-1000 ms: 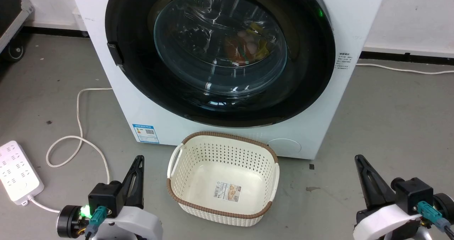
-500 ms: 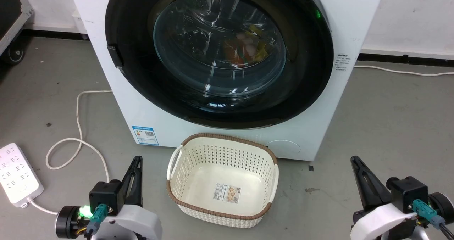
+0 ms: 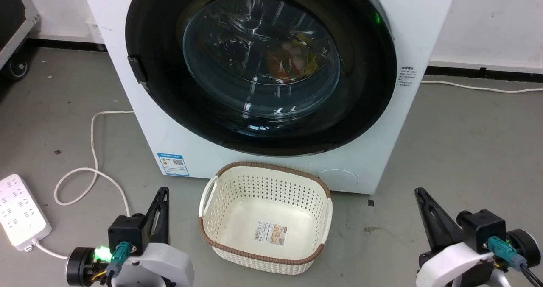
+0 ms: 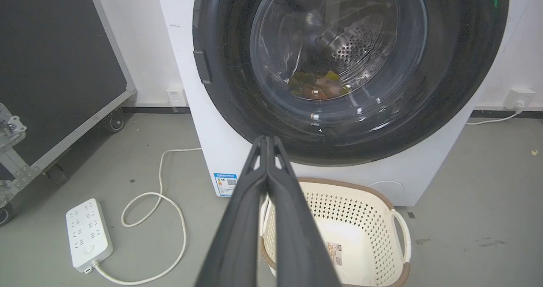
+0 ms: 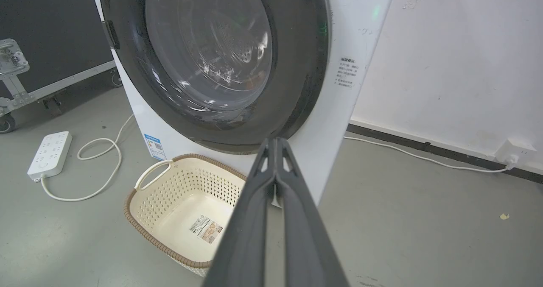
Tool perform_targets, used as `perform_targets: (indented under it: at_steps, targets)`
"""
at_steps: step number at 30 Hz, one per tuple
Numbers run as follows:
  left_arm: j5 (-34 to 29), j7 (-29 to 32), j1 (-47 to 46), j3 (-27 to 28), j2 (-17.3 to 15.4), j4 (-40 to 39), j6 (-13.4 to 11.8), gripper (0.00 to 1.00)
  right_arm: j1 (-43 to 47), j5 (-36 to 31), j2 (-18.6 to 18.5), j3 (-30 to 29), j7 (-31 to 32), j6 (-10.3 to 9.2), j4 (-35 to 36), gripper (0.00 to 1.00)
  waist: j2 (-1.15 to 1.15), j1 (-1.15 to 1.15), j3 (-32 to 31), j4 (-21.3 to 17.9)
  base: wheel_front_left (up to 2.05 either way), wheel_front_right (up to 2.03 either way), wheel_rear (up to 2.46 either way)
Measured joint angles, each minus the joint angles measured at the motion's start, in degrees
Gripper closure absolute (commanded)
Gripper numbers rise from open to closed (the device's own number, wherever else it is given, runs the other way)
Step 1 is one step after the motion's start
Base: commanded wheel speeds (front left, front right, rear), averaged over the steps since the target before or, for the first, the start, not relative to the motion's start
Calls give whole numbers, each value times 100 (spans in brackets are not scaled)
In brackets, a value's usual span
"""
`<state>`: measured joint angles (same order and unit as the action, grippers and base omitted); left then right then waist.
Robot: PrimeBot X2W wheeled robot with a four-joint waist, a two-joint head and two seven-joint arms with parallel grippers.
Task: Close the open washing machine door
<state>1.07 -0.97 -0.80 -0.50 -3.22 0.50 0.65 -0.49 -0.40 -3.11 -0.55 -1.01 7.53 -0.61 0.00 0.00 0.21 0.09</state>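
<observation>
The washing machine door (image 3: 261, 56), a round black rim around a bulging clear glass bowl, lies flush against the white machine front (image 3: 424, 20). Its latch tab (image 3: 135, 66) sits on the left rim. Through the glass I see orange and yellow laundry (image 3: 292, 60). My left gripper (image 3: 163, 192) is shut and empty, low on the left, well short of the door. My right gripper (image 3: 420, 192) is shut and empty at the lower right. In the wrist views the left gripper (image 4: 267, 138) and the right gripper (image 5: 275, 140) point at the door (image 4: 339, 58) (image 5: 212, 54), fingers pressed together.
An empty cream laundry basket (image 3: 263, 167) with a brown rim stands on the grey floor right before the machine. A white power strip (image 3: 19, 213) and its looped cable (image 3: 93, 151) lie at the left. A black wheeled flight case (image 4: 55, 66) stands further left.
The whole head picture has drifted slightly, so the camera moved. Both grippers stay shut and low, and the door looks the same.
</observation>
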Motion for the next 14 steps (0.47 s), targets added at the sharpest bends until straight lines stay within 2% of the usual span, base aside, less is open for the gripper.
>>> perform_targets:
  at_steps: [14]
  targets:
    - [-92, 96, 1, 42, 27, -25, -49, 100, 0, 14, 1, 55, 93, 0, 27, 100, 0, 0, -22, -9, 0, 0, 0]
